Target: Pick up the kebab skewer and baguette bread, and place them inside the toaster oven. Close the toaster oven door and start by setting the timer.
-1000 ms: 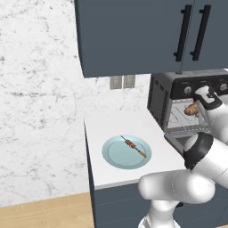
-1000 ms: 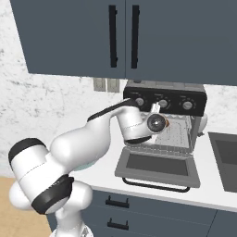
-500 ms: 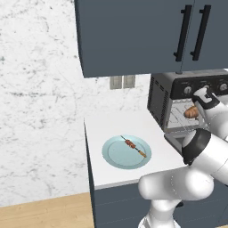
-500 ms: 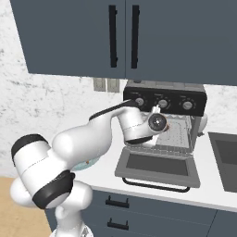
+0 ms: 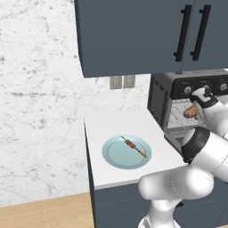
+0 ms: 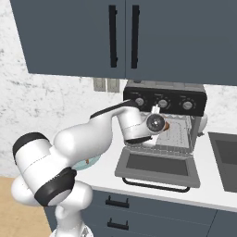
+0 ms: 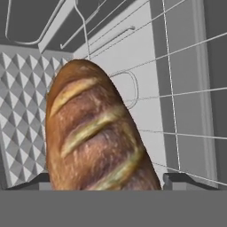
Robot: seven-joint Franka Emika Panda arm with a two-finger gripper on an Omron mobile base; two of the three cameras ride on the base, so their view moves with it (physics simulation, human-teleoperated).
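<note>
Baguette bread [image 7: 95, 133] between tool [image 7: 106, 179] tips

White countertop [image 5: 116, 124] over dark blue base cabinets [image 6: 152, 210]. On it: round pale blue plate [image 5: 112, 153], near front edge; boxy dark grey and silver toaster oven [image 5: 161, 99], at right against wall, its drop-down glass-fronted door [image 6: 157, 166] lying open toward counter front.
</note>
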